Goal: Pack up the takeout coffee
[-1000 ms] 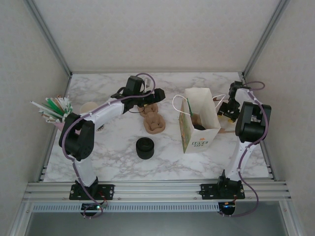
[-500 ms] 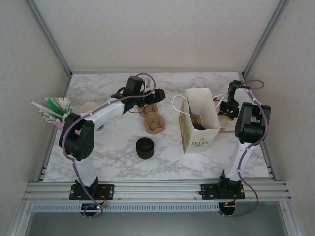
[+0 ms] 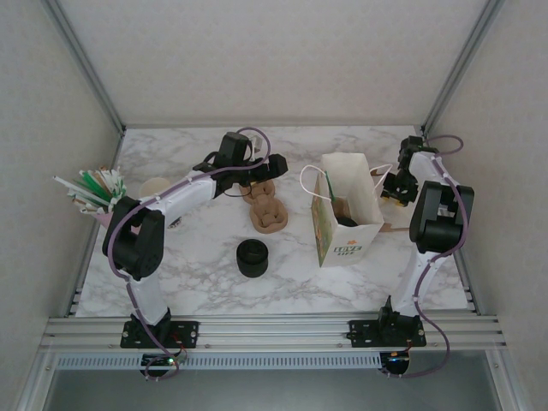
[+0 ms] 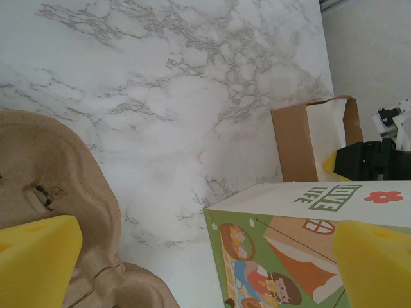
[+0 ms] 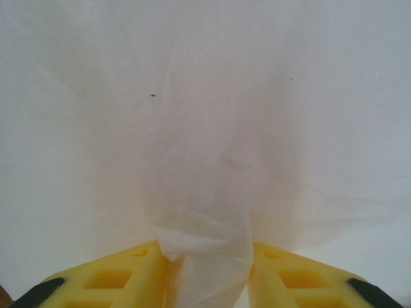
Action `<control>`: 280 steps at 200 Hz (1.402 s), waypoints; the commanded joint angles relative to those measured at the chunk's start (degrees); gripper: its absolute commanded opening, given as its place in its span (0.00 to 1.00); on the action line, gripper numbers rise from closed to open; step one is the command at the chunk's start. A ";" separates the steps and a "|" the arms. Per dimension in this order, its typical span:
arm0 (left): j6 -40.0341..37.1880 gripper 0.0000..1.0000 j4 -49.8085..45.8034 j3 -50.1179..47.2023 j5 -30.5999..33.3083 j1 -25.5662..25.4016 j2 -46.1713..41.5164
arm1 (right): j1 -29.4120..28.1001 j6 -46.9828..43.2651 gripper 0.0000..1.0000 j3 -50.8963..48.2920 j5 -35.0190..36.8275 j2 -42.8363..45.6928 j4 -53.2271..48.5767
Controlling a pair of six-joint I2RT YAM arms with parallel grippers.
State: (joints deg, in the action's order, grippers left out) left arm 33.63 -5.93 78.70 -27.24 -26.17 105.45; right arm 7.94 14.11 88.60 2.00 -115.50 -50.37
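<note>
A white paper bag (image 3: 347, 210) with a green picture front stands open at centre right. Inside its mouth sits a dark round lid, the takeout coffee (image 3: 345, 219), mostly hidden by the bag's walls. My right gripper (image 3: 391, 187) is at the bag's right wall, and its yellow fingers (image 5: 115, 279) are shut on a fold of thin white paper (image 5: 209, 256) from the open brown box. My left gripper (image 3: 261, 175) hovers open with nothing between its pads (image 4: 38, 260), over the brown cardboard cup carrier (image 4: 51, 173). The bag's picture side (image 4: 289, 256) lies to its right.
A squat stack of black lids (image 3: 252, 257) stands in front of the carrier (image 3: 267, 210). At the far left are a bundle of straws (image 3: 90, 188) and a cream-rimmed cup stack (image 3: 154, 186). An open brown box of thin white paper (image 3: 396, 228) lies right of the bag. Frame posts edge the table.
The right gripper's jaws have narrowed onto the thin white paper, and the arm shifted slightly toward the back. The left arm has not moved.
</note>
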 commanded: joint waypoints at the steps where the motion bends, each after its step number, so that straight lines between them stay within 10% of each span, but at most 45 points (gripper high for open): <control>1: -1.11 1.00 -0.49 2.30 -0.09 -0.54 0.34 | -0.37 -0.07 0.36 0.35 1.08 2.25 -1.44; 113: -1.18 1.00 1.28 1.31 1.02 -0.81 -3.72 | -0.39 1.58 0.00 -1.02 4.06 9.34 0.01; 280: -3.71 1.00 3.82 -3.96 12.30 -7.49 -26.55 | -0.39 1.23 0.00 2.71 -2.72 46.36 1.35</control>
State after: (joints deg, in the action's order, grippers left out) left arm 31.35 -2.44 75.72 -18.72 -32.18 84.23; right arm 7.94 15.77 87.79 3.81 -73.36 -47.64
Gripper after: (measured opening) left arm 0.996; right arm 0.037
